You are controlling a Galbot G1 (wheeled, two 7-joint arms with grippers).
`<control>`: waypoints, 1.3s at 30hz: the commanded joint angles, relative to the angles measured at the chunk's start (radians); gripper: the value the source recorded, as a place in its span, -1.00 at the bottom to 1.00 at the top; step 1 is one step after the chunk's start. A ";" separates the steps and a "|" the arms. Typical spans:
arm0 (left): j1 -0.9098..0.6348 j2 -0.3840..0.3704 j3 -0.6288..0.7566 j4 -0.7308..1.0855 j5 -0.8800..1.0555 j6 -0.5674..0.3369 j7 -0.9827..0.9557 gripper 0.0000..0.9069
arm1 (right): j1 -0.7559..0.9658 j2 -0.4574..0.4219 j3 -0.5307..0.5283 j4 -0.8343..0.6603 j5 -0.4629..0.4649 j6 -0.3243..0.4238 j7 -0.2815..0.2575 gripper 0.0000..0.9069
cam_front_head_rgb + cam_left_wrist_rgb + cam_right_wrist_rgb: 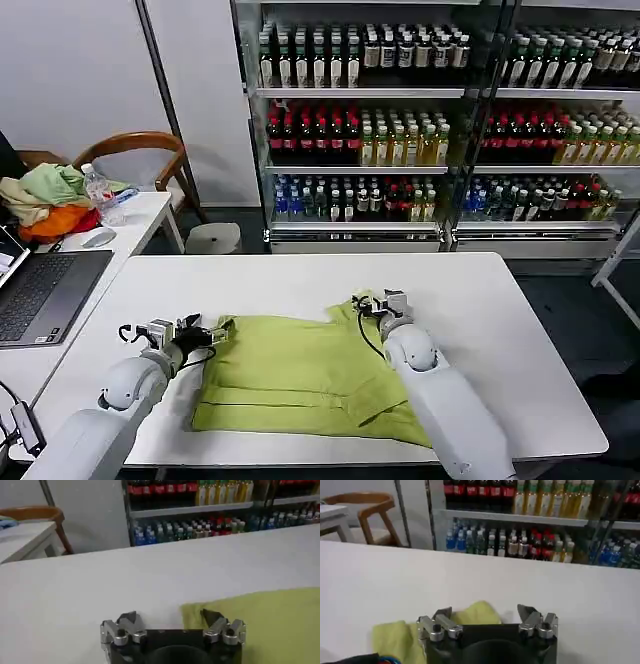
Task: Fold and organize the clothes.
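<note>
Both arms wear smooth, rounded white shells. The left gripper and right gripper are black-bodied with silver, screw-fastened metal fingers. Black cables loop at each wrist.

— How many shirts lie on the worktop?
— One lime T-shirt.
— And grippers?
— Two: the left gripper and the right gripper.
— On the side desk?
— One laptop, one mouse, one water bottle, one cloth heap.
— Chairs?
— One wooden chair.

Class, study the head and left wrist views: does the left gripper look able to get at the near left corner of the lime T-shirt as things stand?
Probably yes. The left gripper sits open at the T-shirt's left edge, one finger over the cloth and the other over bare white table, with nothing in the way.
</note>
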 commanded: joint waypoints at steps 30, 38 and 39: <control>0.074 0.021 -0.035 -0.107 -0.013 -0.055 0.043 -0.91 | -0.077 -0.052 0.023 0.228 0.060 -0.039 0.018 -1.00; 0.227 0.057 -0.123 -0.259 -0.046 -0.067 0.038 -0.91 | -0.216 -0.132 0.040 0.489 0.103 -0.081 0.051 -1.00; 0.245 0.062 -0.133 -0.276 -0.049 -0.069 0.038 -0.91 | -0.244 -0.143 0.044 0.518 0.103 -0.084 0.057 -1.00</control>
